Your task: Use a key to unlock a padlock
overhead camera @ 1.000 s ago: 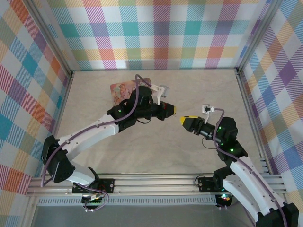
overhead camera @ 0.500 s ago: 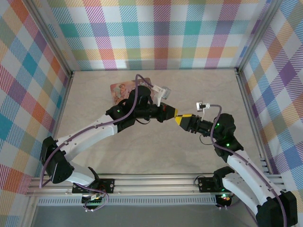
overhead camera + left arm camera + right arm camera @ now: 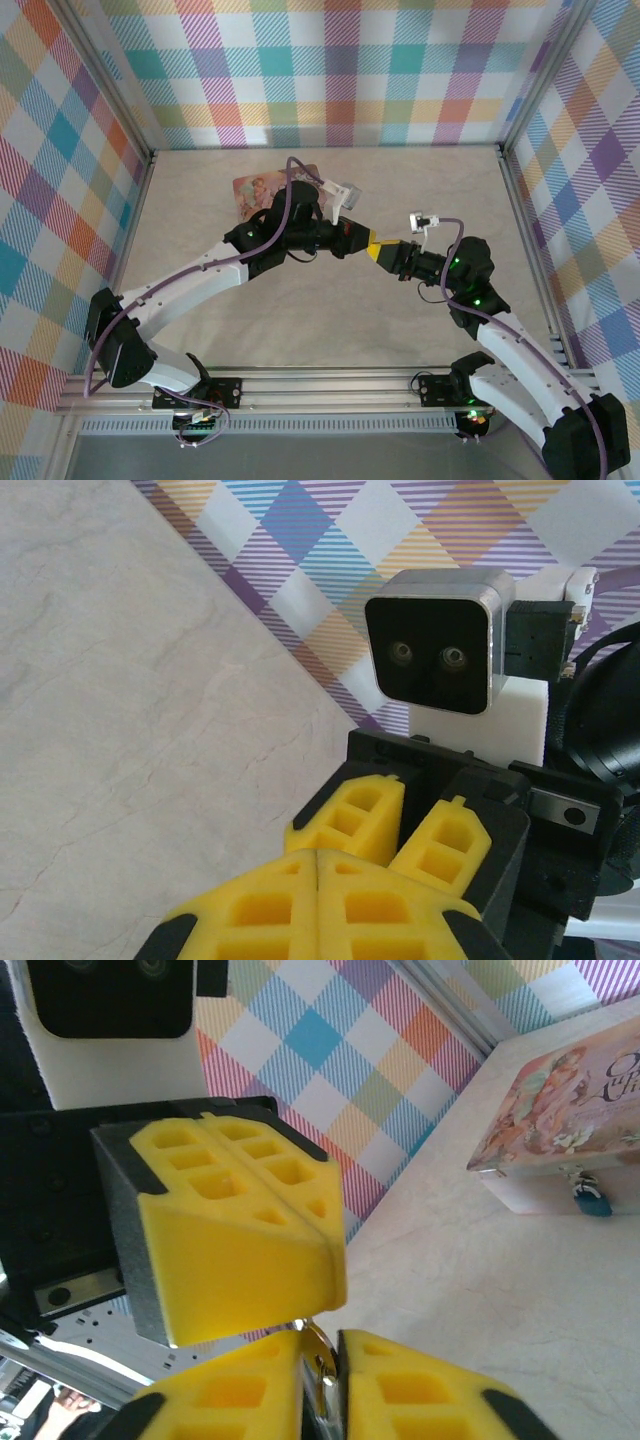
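My two grippers meet tip to tip above the middle of the table. The left gripper [image 3: 369,239] is shut, its yellow fingers [image 3: 250,905] pressed together with nothing seen between them. The right gripper [image 3: 381,252] is shut on a silver key [image 3: 324,1362]. The key's upper end sits right under the left gripper's fingers [image 3: 240,1230]. The padlock [image 3: 592,1200], tiny and dark blue, hangs on the front of the pink illustrated tin [image 3: 560,1120]. The tin [image 3: 258,190] lies at the back of the table, behind the left arm.
The right wrist's camera housing [image 3: 438,640] faces the left wrist closely. Checked walls [image 3: 340,70] enclose the table on three sides. An aluminium rail [image 3: 330,385] runs along the near edge by the arm bases.
The right gripper has moved left with the key until its tips reach the left gripper. The left gripper shifted slightly right early on, then held still.
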